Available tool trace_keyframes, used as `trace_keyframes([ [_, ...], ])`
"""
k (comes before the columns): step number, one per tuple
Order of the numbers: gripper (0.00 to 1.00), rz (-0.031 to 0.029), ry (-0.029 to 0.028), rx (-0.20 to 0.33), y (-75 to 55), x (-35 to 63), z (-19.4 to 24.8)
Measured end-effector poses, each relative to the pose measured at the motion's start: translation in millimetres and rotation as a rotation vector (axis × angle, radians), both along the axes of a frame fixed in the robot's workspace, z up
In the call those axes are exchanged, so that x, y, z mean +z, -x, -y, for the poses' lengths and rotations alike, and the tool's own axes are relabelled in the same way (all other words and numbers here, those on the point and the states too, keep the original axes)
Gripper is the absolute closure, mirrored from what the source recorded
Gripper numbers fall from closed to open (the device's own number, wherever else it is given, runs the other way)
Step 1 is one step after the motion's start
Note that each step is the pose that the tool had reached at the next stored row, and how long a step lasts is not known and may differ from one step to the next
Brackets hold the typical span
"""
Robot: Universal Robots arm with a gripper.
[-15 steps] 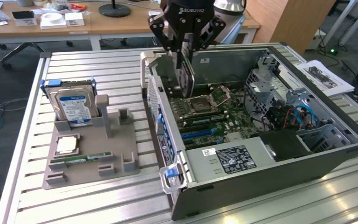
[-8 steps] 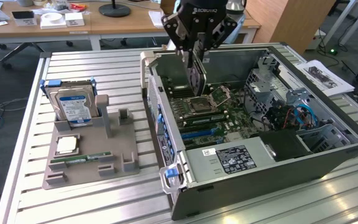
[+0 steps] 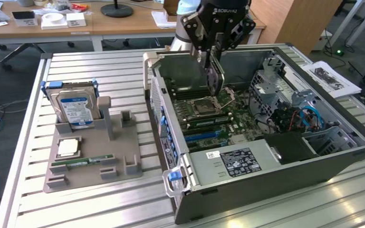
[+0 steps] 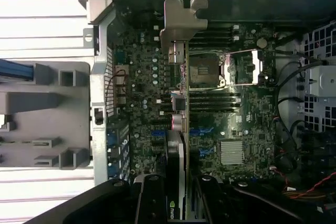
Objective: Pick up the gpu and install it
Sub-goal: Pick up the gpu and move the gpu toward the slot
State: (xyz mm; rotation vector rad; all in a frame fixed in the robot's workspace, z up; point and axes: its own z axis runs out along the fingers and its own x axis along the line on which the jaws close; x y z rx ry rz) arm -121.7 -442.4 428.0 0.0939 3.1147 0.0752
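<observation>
Well off to one side of the hand, at the exterior view's left, a grey plastic holder (image 3: 91, 173) on the slatted aluminium table (image 3: 93, 61) carries three parts. They are a boxy silver hard drive with a blue-white label (image 3: 74, 108), a square silver processor chip (image 3: 68, 147) and a narrow green memory stick (image 3: 81, 163). All three sit too far away to be endangered.

The risk is probably lower down, inside the open dark metal computer case (image 3: 334, 156). The black robot hand (image 3: 214, 51) grips only one end of its load. A small tilt could therefore send the far end against the case wall or make it miss its slot on the green motherboard (image 3: 233, 121). Almost straight under the hand sits the square metal processor socket (image 3: 209, 103), which a careless descent could strike. Further toward the exterior view's right, the loose blue and red cables (image 3: 308, 116) could snag if the hand drifts that way.

The hand is closed partway, its fingers (image 4: 152, 198) clamped on the thin, flat, dark gpu (image 3: 216, 76). The gpu hangs directly beneath the hand, edge-on to the motherboard, with its silver bracket end farthest from the fingers. It appears to be above the motherboard and not seated in any slot.
</observation>
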Motion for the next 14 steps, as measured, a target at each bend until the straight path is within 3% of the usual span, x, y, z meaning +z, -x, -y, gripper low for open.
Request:
trace_keyframes([
  [14, 0.73, 0.0000, -0.0023, 0.000, -55.9, 0.0, -0.3],
])
